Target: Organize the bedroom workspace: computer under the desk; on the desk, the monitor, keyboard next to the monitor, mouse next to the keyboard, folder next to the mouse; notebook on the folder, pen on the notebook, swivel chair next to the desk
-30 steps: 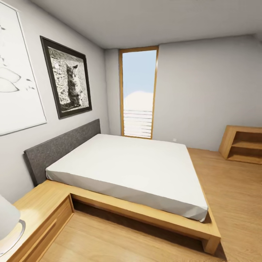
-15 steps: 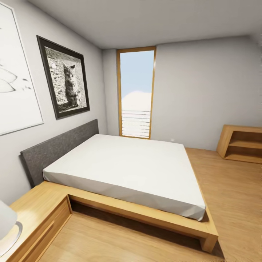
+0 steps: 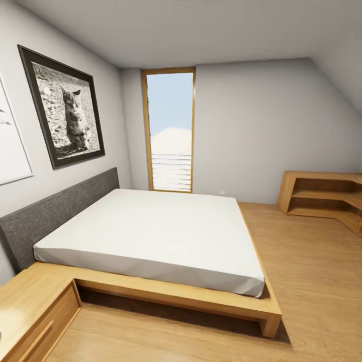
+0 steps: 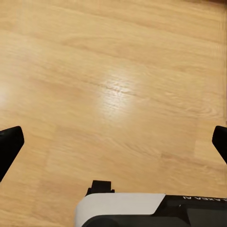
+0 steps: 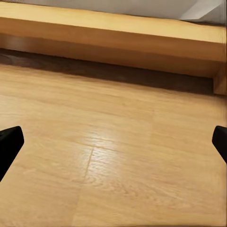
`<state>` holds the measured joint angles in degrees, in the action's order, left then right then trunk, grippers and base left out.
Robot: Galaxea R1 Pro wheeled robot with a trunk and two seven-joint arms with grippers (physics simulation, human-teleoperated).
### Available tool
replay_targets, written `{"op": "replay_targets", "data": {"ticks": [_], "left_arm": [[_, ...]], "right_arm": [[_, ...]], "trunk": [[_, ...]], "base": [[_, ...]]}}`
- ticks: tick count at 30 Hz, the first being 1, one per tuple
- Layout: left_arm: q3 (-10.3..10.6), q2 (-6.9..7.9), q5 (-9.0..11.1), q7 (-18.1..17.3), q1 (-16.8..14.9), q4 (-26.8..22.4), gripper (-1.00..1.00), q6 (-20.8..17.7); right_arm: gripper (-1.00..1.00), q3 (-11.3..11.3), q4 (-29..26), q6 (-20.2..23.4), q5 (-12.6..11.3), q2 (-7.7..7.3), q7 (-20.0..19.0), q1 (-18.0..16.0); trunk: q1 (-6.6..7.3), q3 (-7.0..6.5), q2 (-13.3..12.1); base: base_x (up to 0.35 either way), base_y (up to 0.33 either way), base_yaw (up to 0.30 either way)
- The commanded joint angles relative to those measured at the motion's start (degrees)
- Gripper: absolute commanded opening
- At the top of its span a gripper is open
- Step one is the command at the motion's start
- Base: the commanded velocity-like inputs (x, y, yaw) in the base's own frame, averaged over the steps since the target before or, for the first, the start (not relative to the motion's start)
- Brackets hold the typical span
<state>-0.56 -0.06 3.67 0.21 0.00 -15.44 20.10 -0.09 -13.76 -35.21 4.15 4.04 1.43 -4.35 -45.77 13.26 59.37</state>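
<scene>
The left fingers (image 4: 9,144) were two black tips, spread far apart, with nothing between them. Under them lay the bare wood floor (image 4: 113,85). A white and black part of the robot (image 4: 151,210) showed close to the camera.

The right fingers (image 5: 9,144) were also two black tips, spread wide and holding nothing. They pointed at the floor (image 5: 113,156) just beside the long wood side of the bed frame (image 5: 113,30). There was a dark gap between the frame and the floor.

From the head view, the robot looked into a bedroom. There was one big bed (image 3: 151,231) with one white mattress on a low wood frame. One dark grey headboard (image 3: 55,213) stood against the wall.

Two pictures hung on that wall. One was a black and white cat picture (image 3: 63,115) in a dark frame. The other was a white picture (image 3: 10,141), cut off by the edge of the view.

One tall window (image 3: 170,130) with a wood frame stood in the far corner. It showed blue sky.

One low wood shelf (image 3: 322,196) sat against the far wall, well apart from the bed. It had two open spaces, one above the other.

One wood bedside chest (image 3: 30,311) touched the bed frame. Its one drawer was closed.
</scene>
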Motion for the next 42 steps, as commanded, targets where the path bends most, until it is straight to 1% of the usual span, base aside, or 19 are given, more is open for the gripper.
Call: {"op": "replay_targets", "data": {"ticks": [1,42], "left_arm": [[0.0,0.01,0.4,0.0,0.0,0.0,1.0,0.1],[0.0,0.04,0.4,0.0,0.0,0.0,1.0,0.1]], "right_arm": [[1.0,0.0,0.1,-0.1,0.4,0.01,0.1,0.0],[1.0,0.2,0.1,-0.5,0.6,-0.08,0.1,0.0]], "trunk": [[0.0,0.03,0.0],[0.0,-1.66,0.0]], "base": [[0.0,0.0,-0.248],[0.0,0.0,-0.259]]}}
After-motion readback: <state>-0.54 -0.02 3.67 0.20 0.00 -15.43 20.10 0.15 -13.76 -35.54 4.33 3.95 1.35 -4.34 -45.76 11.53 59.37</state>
